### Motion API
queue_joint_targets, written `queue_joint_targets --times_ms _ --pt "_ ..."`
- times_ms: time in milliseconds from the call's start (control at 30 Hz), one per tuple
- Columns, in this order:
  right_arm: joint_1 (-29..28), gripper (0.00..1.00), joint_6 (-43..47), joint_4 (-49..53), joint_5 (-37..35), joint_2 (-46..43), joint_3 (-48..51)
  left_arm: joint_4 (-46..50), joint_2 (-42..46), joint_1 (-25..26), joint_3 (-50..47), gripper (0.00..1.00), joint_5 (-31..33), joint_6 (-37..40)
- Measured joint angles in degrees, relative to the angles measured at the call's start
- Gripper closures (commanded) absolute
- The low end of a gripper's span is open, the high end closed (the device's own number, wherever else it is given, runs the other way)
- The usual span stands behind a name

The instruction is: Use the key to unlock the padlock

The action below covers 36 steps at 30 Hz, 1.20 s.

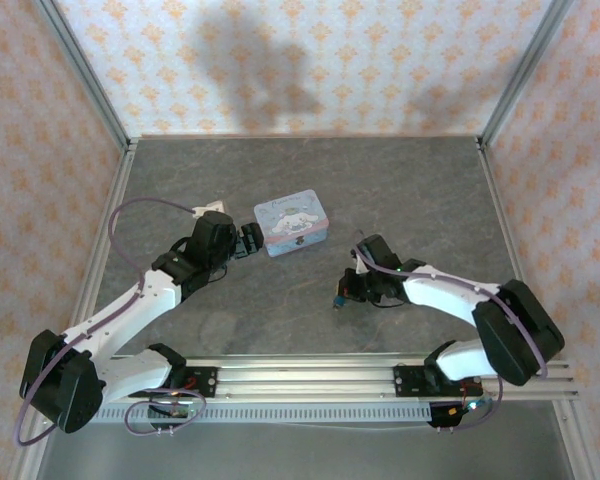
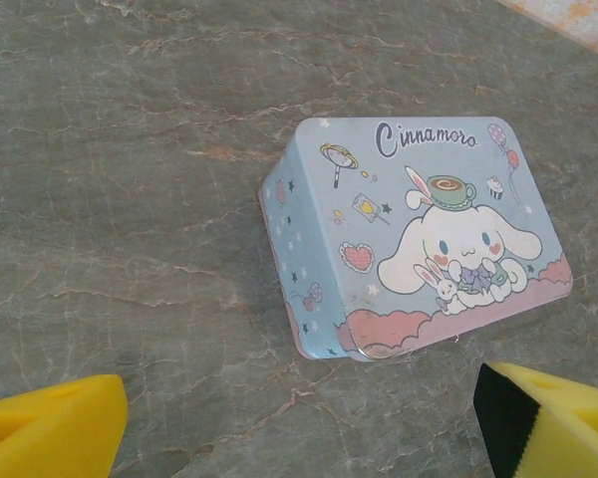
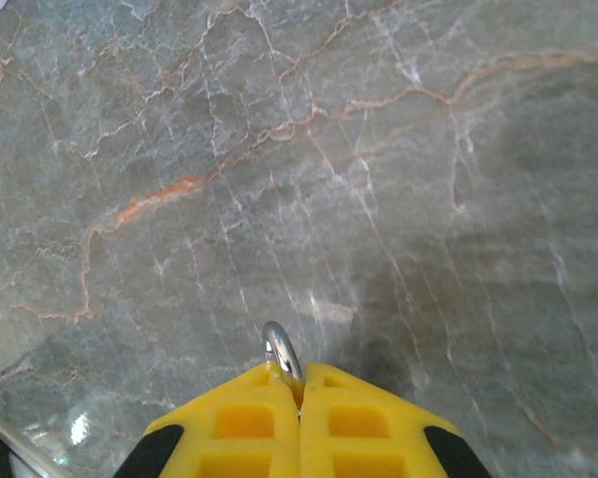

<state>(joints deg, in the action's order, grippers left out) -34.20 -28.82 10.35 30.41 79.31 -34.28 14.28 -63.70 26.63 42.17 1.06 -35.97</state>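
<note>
The left gripper [image 1: 248, 242] sits just beside the left end of a pale blue cartoon-printed tin [image 1: 292, 223], which lies flat near the middle of the grey marbled surface [image 1: 310, 170]. In the left wrist view its yellow fingers [image 2: 50, 428] stand wide apart at the bottom corners with nothing between them. The tin [image 2: 419, 234] is ahead of them and apart, its lid up and one short side turned towards the camera.

The right gripper [image 1: 342, 292] is well apart from the tin, lower and to the right, angled down at the surface. The top view shows a small teal-blue speck at its tip, the padlock [image 1: 336, 299], too small there to make out in detail. The right wrist view is closer. The right gripper [image 3: 299, 383] has its fingers [image 3: 244, 428] pressed together, pinching a thin metal loop that pokes out at the seam. This looks like the shackle of the padlock [image 3: 282, 351], whose blue body is hidden by the fingers. Bare surface lies beyond the loop, and the tin stands between the two grippers.
</note>
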Motion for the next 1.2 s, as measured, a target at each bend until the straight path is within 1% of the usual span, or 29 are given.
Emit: queue_joint_targets --times_ms 67,267,367,500,600,800,867,1000,1033,1100,1200 --pt "0.0 0.86 0.2 -1.1 0.1 1.6 -0.3 0.4 0.1 0.0 0.0 0.09 0.3 0.0" --pt "0.7 0.70 1.2 -1.6 -1.2 2.2 -0.4 1.1 0.5 0.0 0.0 0.09 1.2 0.0" --pt "1.6 0.63 2.3 0.5 -3.9 -0.9 -1.2 1.8 0.8 0.0 0.2 0.06 1.9 0.0" --pt "3.6 0.57 4.8 3.3 -9.2 -7.7 -3.5 2.8 1.2 0.0 1.4 0.04 4.3 0.1" --pt "5.5 0.47 7.2 4.5 -14.8 -13.4 -4.7 3.1 2.2 0.0 2.4 0.03 7.5 0.6" --pt "9.4 0.27 14.8 5.3 -27.7 -23.3 -4.7 2.3 7.5 -0.7 2.4 0.01 17.0 4.3" --pt "11.5 0.22 17.1 4.1 -30.9 -25.5 -4.0 0.2 9.9 -1.3 1.2 0.01 20.3 6.5" --pt "17.0 0.04 20.5 -0.2 -37.0 -28.7 -0.2 -5.7 13.7 -2.4 -4.5 0.00 27.3 11.8" --pt "18.6 0.01 21.3 -1.5 -38.5 -29.0 1.3 -7.3 14.3 -2.9 -6.6 0.00 28.9 13.0" --pt "21.4 0.01 22.5 -4.5 -41.1 -29.2 4.4 -9.6 15.3 -4.2 -10.7 0.00 31.3 15.2" --pt "25.6 0.01 23.8 -8.5 -43.2 -29.0 9.0 -11.8 16.0 -6.3 -15.2 0.00 32.7 18.6"
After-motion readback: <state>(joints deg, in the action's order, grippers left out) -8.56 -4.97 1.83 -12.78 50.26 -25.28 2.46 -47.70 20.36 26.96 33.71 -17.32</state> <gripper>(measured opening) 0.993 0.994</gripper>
